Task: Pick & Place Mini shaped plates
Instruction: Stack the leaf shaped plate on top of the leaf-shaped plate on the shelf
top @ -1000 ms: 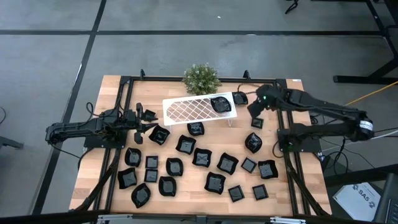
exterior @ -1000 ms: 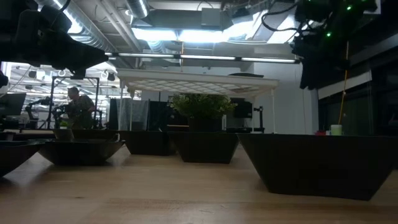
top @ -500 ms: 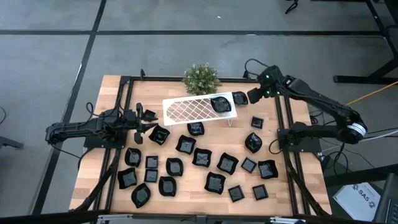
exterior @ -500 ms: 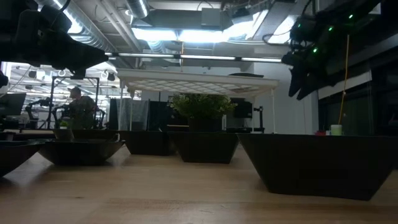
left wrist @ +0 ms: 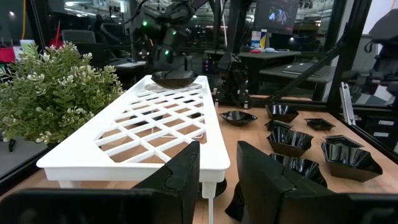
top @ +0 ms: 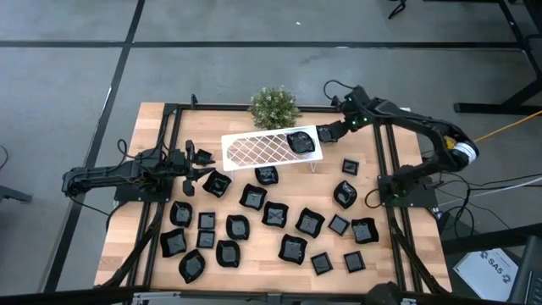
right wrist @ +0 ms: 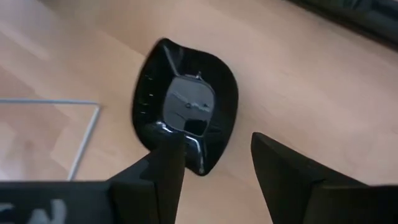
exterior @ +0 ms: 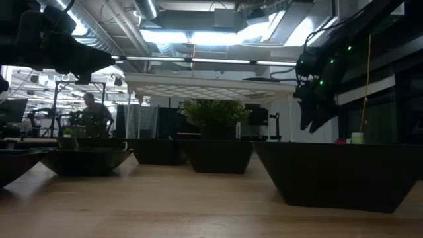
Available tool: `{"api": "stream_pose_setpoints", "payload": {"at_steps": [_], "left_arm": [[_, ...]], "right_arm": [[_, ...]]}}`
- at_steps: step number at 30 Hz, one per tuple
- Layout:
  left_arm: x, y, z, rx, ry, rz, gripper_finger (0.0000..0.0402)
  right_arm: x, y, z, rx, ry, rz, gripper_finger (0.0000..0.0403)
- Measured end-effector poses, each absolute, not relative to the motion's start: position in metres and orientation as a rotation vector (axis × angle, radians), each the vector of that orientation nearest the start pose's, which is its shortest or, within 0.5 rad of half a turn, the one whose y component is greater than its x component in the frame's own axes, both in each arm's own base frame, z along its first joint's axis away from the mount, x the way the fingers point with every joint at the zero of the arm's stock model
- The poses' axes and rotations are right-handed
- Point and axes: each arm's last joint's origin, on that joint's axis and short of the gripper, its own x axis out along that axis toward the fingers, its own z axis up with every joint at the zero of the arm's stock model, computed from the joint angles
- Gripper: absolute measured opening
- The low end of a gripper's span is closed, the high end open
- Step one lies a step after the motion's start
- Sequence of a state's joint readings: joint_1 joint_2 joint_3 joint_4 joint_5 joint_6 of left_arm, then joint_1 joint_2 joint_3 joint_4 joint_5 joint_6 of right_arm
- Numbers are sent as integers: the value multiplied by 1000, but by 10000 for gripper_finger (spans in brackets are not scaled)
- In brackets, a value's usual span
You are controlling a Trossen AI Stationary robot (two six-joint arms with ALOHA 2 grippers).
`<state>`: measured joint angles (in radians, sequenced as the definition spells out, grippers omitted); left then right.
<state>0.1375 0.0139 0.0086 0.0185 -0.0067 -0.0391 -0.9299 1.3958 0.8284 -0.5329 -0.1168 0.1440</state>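
High view: the right gripper (top: 329, 131) is hovering over a plate (top: 326, 133) beside the rack (top: 254, 151); another plate (top: 299, 141) is sitting on the rack's right end, and the rest are lying across the table (top: 152, 114). The left gripper (top: 196, 165) is waiting near the rack's left end.

Low view: the right gripper (exterior: 312, 116) is hanging above the table.

Left wrist view: the fingers (left wrist: 180, 177) are standing apart, gripping nothing.

Right wrist view: the fingers (right wrist: 163, 168) are spread, released, over the leaf-like plate (right wrist: 185, 131).

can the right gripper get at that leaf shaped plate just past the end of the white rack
Probably yes. The right gripper hangs open right over the leaf-shaped plate, which lies alone on bare wood beside the white rack. Only the rack's thin wire leg is close, off to one side.
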Motion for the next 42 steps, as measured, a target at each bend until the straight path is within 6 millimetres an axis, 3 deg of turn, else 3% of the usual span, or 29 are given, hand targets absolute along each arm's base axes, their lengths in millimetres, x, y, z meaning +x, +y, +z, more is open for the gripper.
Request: {"api": "stream_pose_setpoints", "payload": {"at_steps": [19,26,35,42], "left_arm": [[97,14,167,-38,-16,144,100],[97,14,167,-38,-16,144,100],[97,14,167,-38,-16,144,100],[97,14,167,-38,-16,144,100]], "right_arm": [[167,-224,154,714,1012,-801,173],[169,-226,147,717,1021,-799,122],[170,-227,149,690,1015,-784,13],[169,-227,150,684,1016,-783,10]]}}
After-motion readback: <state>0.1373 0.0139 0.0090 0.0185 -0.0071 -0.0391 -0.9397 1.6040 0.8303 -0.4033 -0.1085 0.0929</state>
